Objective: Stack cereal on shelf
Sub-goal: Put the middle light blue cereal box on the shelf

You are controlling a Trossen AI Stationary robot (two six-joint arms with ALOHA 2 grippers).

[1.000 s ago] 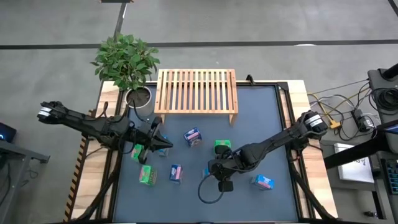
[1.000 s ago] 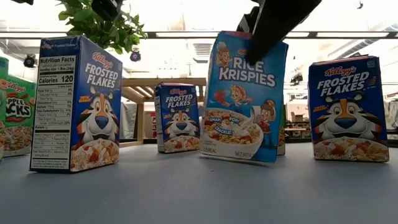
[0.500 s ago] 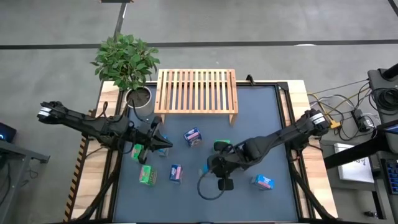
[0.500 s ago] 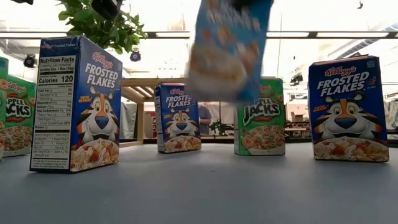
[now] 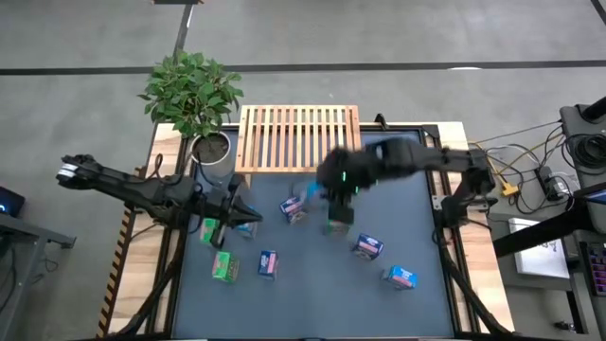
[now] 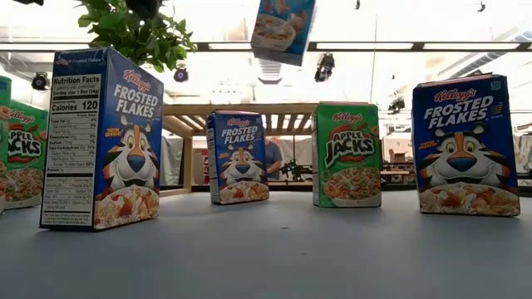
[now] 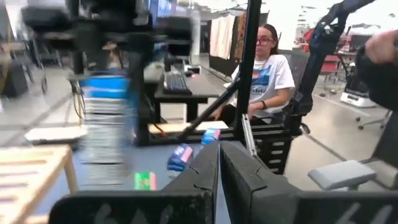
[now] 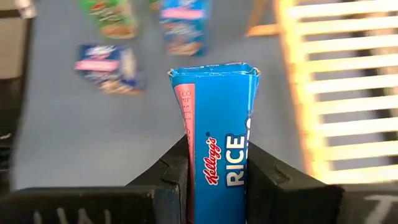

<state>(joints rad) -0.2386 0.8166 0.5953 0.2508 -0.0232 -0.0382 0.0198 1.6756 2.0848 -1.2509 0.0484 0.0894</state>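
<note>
The right hand (image 8: 214,165) grips a blue Rice Krispies box (image 8: 217,124), held in the air just beside the slatted shelf (image 5: 299,137), whose top is bare. The left hand (image 5: 244,216), fingers together, waits over the bench (image 5: 303,294). The low view shows Apple Jacks boxes (image 6: 348,154) upright.

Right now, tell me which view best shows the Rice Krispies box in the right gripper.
The right wrist view: the Rice Krispies box fills it, clamped in the right gripper. The low view catches only its bottom; the high and left wrist views blur it.
</note>
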